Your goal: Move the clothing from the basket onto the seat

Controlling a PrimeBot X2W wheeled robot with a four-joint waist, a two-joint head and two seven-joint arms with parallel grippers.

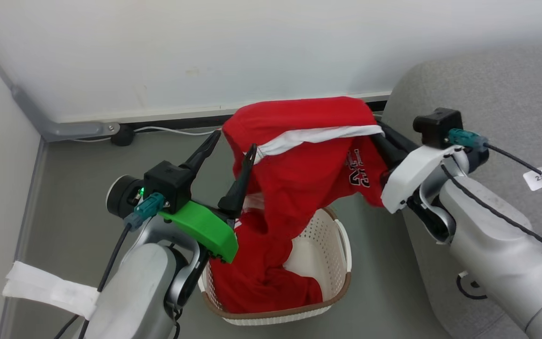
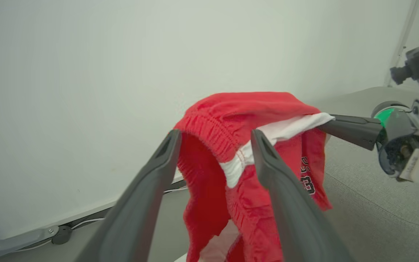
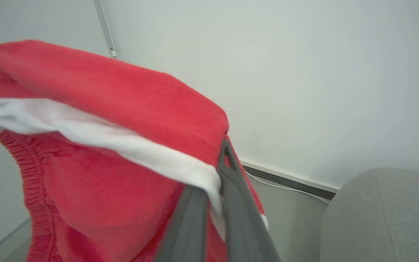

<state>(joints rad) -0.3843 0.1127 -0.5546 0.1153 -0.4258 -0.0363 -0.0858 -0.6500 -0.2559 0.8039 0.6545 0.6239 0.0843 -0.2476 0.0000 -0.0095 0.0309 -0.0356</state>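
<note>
Right tool (image 3: 215,174): fingers pinched together on the white band (image 1: 318,135) of the clothing (image 1: 299,174), firm hold. Left tool (image 1: 234,141): fingers spread wide, gripping nothing, one finger just beside the elastic hem.

The held red piece hangs raised over the basket (image 1: 341,282), its lower end trailing down inside. More red fabric lies bunched at the basket's near end. The basket stands on the floor (image 1: 64,188), just beside the seat (image 1: 511,84).

Progress, my judgement: early. One piece is lifted but not clear of the basket. I see nothing red on the seat. Left to do: carry this piece across, lay it down, then fetch the rest.
</note>
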